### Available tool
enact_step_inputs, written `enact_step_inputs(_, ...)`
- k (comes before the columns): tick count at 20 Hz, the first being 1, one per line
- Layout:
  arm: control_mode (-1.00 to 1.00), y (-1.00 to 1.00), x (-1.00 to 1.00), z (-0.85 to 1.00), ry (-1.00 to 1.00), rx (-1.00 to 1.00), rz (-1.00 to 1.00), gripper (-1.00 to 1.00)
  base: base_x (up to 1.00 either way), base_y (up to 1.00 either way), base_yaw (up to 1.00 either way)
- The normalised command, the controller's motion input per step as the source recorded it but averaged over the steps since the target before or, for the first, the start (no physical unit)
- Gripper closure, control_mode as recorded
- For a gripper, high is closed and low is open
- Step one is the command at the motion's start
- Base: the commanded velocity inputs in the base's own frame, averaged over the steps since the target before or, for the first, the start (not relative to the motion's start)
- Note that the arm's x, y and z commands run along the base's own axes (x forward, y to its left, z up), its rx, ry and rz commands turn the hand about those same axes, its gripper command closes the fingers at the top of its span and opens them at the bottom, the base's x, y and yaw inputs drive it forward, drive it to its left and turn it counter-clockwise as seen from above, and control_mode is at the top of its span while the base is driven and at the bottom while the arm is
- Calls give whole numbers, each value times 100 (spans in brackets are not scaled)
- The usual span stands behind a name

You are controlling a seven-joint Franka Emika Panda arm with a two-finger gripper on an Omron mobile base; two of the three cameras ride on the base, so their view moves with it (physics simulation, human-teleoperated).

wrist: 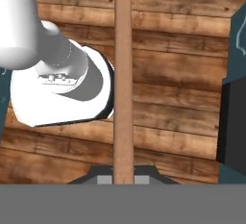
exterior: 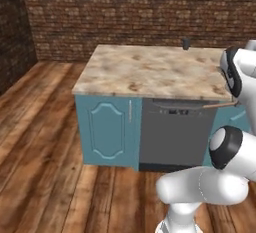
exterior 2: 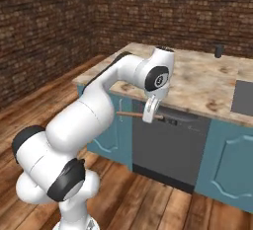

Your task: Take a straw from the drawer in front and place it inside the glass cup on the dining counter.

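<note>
One tool (exterior 2: 149, 117) clenched on one straw (wrist: 123, 74), held level beside the surface's (exterior: 150, 69) front edge; one cup (exterior: 186, 43) at far edge.

glass cup (exterior: 186, 43) on dining counter (exterior: 150, 69) far edge

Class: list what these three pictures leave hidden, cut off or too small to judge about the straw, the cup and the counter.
- Straw: its middle is covered by the gripper in the right base view; the left base view shows just one end.
- Glass cup: too small to tell whether anything is inside.
- Dining counter: cut off by the right edge in both base views.
</note>
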Motion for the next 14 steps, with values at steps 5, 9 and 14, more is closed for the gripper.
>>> enact_step_inputs(5, 100, 0, 0, 0, 0, 0, 0, 100, 85, -42, -19)
enact_step_inputs(9, 100, 0, 0, 0, 0, 0, 0, 100, 99, -41, -14)
enact_step_inputs(14, 100, 0, 0, 0, 0, 0, 0, 100, 72, -9, -4)
